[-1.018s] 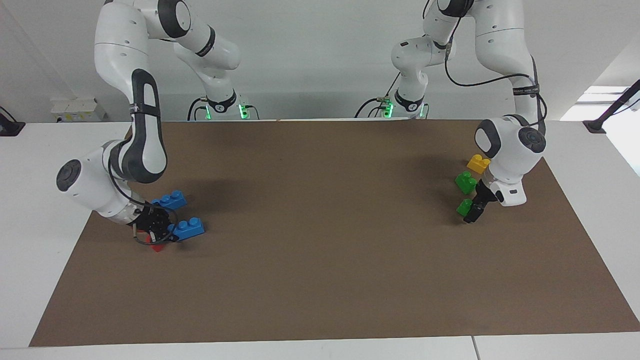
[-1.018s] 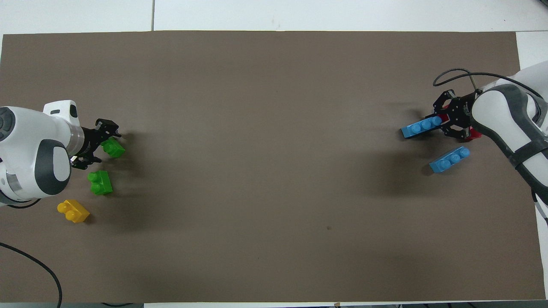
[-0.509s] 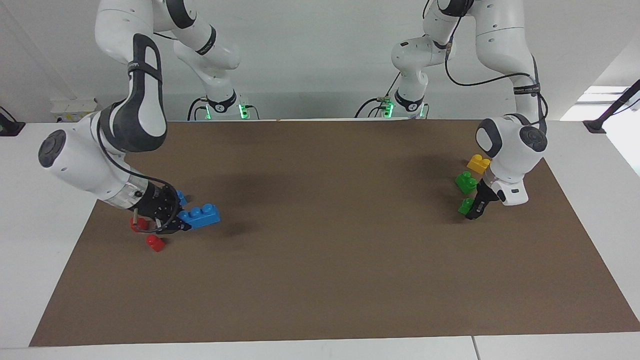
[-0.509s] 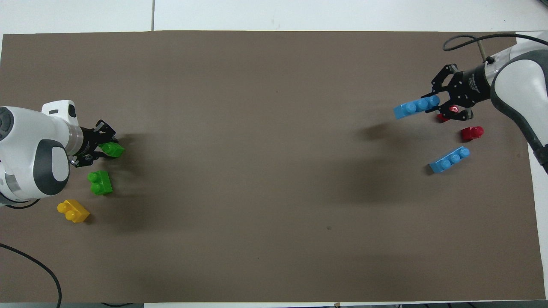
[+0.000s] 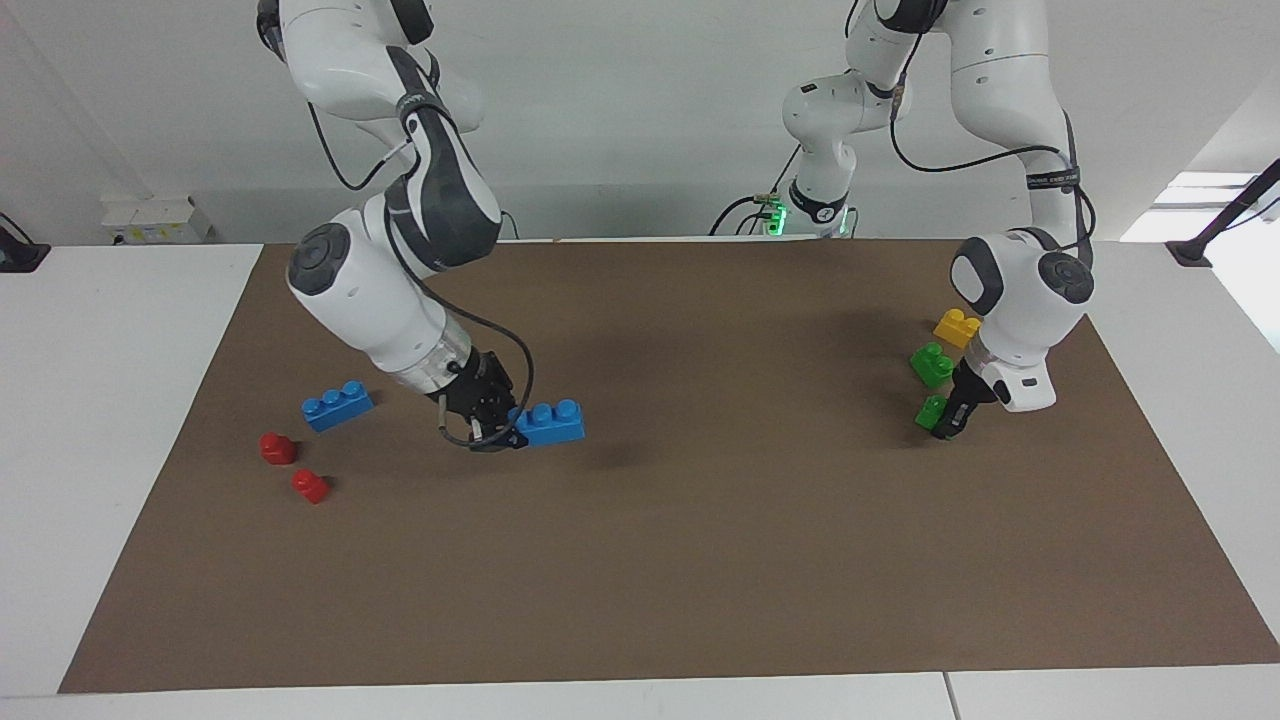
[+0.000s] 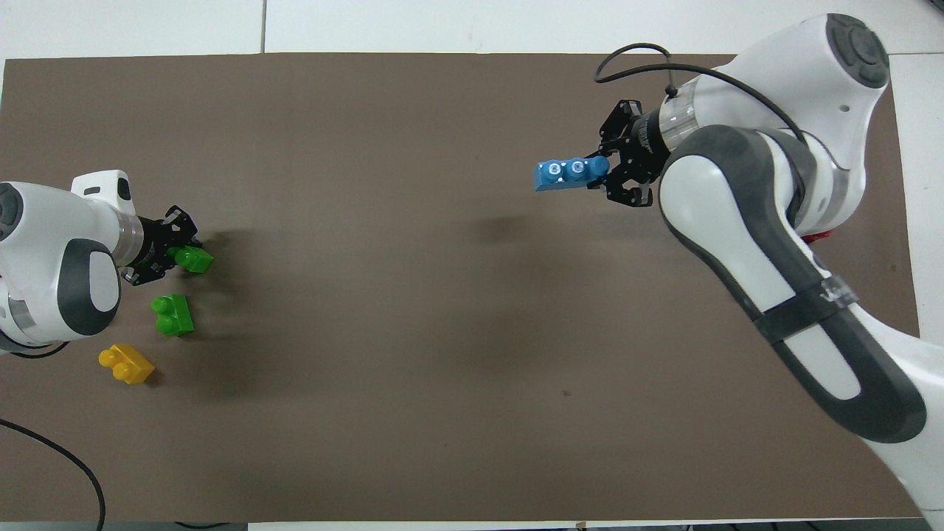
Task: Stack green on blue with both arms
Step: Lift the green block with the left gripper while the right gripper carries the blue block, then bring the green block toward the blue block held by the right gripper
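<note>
My right gripper (image 5: 497,428) is shut on one end of a blue three-stud brick (image 5: 549,423) and holds it level in the air over the mat, between the right arm's end and the middle; both also show in the overhead view, gripper (image 6: 618,171) and brick (image 6: 566,175). The second blue brick (image 5: 338,404) lies on the mat toward the right arm's end. My left gripper (image 5: 948,420) is low at the mat, closed on a green two-stud brick (image 5: 930,411), which also shows in the overhead view (image 6: 194,259). The second green brick (image 5: 931,364) lies beside it, nearer to the robots.
A yellow two-stud brick (image 5: 957,327) lies nearer to the robots than the green ones. Two small red bricks (image 5: 278,448) (image 5: 311,486) lie at the right arm's end. The brown mat (image 5: 700,560) covers the table.
My right gripper has lifted the blue brick off the mat and carried it from beside the red bricks toward the middle. My left gripper's fingers have closed on the green brick.
</note>
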Robot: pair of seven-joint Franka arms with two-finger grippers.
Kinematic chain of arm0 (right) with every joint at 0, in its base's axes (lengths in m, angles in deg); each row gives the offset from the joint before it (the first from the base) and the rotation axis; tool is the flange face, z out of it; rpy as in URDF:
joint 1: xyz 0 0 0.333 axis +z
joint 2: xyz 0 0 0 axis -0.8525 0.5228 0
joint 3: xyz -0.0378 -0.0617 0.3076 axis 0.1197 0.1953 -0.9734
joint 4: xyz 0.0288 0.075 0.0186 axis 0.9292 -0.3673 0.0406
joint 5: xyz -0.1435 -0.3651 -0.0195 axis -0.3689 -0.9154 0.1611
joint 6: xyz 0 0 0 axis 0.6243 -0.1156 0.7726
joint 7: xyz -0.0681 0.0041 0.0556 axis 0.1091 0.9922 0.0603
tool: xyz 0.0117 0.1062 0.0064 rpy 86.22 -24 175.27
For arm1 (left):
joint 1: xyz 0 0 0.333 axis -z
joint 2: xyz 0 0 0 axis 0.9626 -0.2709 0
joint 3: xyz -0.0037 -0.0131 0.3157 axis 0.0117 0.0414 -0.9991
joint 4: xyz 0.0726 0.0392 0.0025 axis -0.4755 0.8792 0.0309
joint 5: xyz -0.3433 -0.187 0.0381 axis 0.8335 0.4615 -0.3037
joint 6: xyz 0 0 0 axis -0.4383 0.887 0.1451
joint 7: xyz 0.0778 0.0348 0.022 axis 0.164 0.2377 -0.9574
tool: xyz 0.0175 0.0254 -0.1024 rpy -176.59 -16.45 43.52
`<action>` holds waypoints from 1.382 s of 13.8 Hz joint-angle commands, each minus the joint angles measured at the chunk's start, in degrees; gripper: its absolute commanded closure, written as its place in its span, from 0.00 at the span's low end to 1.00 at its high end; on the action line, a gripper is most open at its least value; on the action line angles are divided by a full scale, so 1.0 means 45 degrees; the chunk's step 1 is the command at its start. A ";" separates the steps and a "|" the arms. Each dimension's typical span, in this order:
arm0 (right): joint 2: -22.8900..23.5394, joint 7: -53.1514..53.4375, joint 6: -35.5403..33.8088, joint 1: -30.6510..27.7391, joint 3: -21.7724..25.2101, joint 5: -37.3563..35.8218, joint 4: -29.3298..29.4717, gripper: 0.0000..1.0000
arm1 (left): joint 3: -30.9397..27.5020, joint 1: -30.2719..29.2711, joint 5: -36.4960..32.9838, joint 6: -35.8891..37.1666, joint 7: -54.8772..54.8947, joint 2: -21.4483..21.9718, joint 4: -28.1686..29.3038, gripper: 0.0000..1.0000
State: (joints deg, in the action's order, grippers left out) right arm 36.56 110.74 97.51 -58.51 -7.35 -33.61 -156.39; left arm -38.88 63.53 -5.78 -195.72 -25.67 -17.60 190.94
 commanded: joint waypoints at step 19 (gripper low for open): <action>-0.0006 0.4658 0.5745 0.2876 0.0076 -0.1346 -0.4191 1.00 | 0.0120 0.6681 0.0004 0.4502 -1.4098 0.2816 -0.1588 1.00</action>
State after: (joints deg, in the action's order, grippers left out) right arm 37.17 130.69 120.15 -45.88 -7.17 -38.54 -172.74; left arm -37.31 89.56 -5.71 -176.44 -84.65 -4.57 184.74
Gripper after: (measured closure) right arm 0.652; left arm 0.648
